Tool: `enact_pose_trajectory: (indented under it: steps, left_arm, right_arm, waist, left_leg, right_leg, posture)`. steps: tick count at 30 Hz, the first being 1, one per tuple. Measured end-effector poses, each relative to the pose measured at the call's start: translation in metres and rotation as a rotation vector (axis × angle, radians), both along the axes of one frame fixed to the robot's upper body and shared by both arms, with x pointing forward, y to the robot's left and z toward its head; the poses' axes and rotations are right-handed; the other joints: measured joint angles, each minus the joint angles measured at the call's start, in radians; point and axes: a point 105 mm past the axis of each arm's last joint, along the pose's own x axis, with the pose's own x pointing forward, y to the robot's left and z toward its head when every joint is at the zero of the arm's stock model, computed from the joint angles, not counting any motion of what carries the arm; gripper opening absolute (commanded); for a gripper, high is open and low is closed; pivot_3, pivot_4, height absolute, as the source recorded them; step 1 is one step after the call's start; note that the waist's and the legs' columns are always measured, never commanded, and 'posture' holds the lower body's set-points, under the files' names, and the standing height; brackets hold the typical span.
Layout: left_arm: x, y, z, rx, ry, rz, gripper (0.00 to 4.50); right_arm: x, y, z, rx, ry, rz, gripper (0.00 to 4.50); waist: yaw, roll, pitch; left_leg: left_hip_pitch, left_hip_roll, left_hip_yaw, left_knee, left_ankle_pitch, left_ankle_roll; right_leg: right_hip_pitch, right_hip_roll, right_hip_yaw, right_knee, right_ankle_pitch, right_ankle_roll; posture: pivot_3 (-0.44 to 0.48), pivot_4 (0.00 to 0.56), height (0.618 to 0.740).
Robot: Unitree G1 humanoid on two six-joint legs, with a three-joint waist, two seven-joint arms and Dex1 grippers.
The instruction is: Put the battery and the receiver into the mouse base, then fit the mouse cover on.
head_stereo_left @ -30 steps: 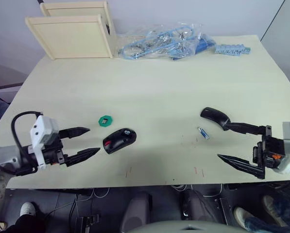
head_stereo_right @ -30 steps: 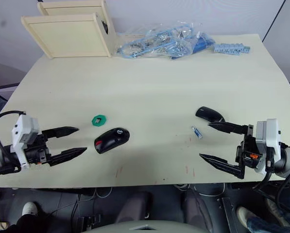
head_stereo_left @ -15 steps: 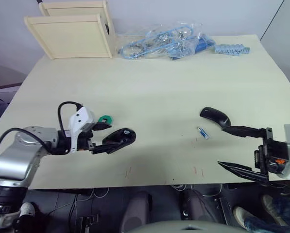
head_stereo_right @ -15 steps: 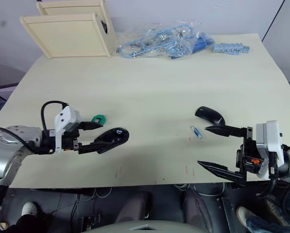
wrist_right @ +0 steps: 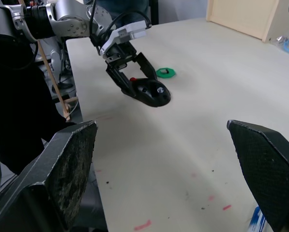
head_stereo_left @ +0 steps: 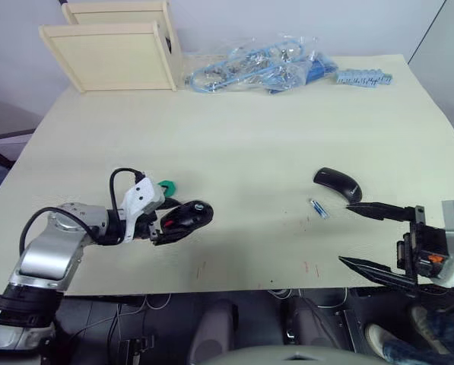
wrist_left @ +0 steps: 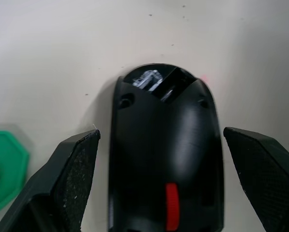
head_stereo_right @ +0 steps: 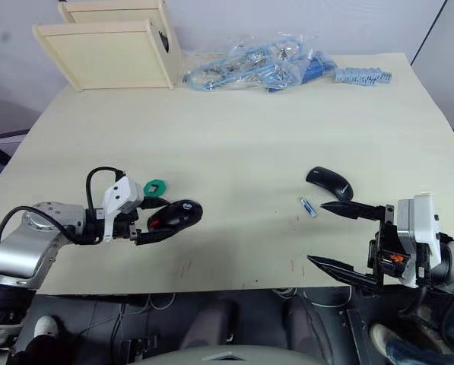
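The mouse base [head_stereo_left: 187,219], black with red parts, lies on the table's front left. My left gripper [head_stereo_left: 173,220] is open, one finger on each side of the base's rear half; in the left wrist view narrow gaps separate the fingers [wrist_left: 76,169] from the mouse base [wrist_left: 166,159]. The mouse cover [head_stereo_left: 338,182], a plain black shell, lies at the front right. The small blue and silver battery [head_stereo_left: 318,208] rests just left of it. My right gripper [head_stereo_left: 345,233] hangs open near the table's front edge, just in front of the cover, holding nothing. The receiver is on the green disc.
A green disc [head_stereo_left: 166,186] lies beside the left gripper, just behind the mouse base. A wooden rack stands at the back left. A clear bag of blue cables [head_stereo_left: 257,68] and a blue strip [head_stereo_left: 362,77] lie along the back edge.
My left gripper has moved right, from short of the mouse base to straddling it with open fingers. My right gripper has drawn back a little toward the table's front edge.
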Motion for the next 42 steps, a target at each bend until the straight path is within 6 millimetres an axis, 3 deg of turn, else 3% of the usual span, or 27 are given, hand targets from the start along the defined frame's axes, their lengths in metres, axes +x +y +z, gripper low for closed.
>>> enact_pose_trajectory:
  steps: [14, 19, 31, 42]
  left_arm:
    - [0.001, -0.008, -0.010, 0.012, -0.018, -0.029, 4.39]
    - [0.002, -0.007, -0.012, 0.020, -0.024, -0.017, 2.98]
    - [0.002, -0.006, -0.010, 0.019, -0.020, -0.041, 2.98]
    - [0.010, -0.018, 0.016, 0.022, -0.060, -0.159, 2.98]
  right_arm:
    - [0.000, 0.000, 0.000, 0.001, -0.001, -0.003, 4.50]
    - [0.000, -0.001, -0.001, -0.001, 0.004, -0.007, 4.50]
    - [0.001, -0.001, -0.002, 0.005, 0.002, -0.023, 4.50]
    - [0.004, -0.002, -0.002, 0.004, 0.000, -0.052, 4.50]
  waist:
    - [0.000, 0.000, 0.000]
    - [0.000, 0.000, 0.000]
    - [0.000, 0.000, 0.000]
    - [0.000, 0.000, 0.000]
  left_leg:
    - [0.000, 0.000, 0.000, 0.000, 0.000, 0.000]
    - [0.000, 0.000, 0.000, 0.000, 0.000, 0.000]
    - [0.000, 0.000, 0.000, 0.000, 0.000, 0.000]
    - [0.000, 0.000, 0.000, 0.000, 0.000, 0.000]
  right_leg:
    - [0.000, 0.000, 0.000, 0.000, 0.000, 0.000]
    - [0.000, 0.000, 0.000, 0.000, 0.000, 0.000]
    - [0.000, 0.000, 0.000, 0.000, 0.000, 0.000]
    - [0.000, 0.000, 0.000, 0.000, 0.000, 0.000]
  posture:
    - [0.000, 0.150, 0.740]
    - [0.000, 0.150, 0.740]
    - [0.000, 0.150, 0.740]
    - [0.000, 0.150, 0.740]
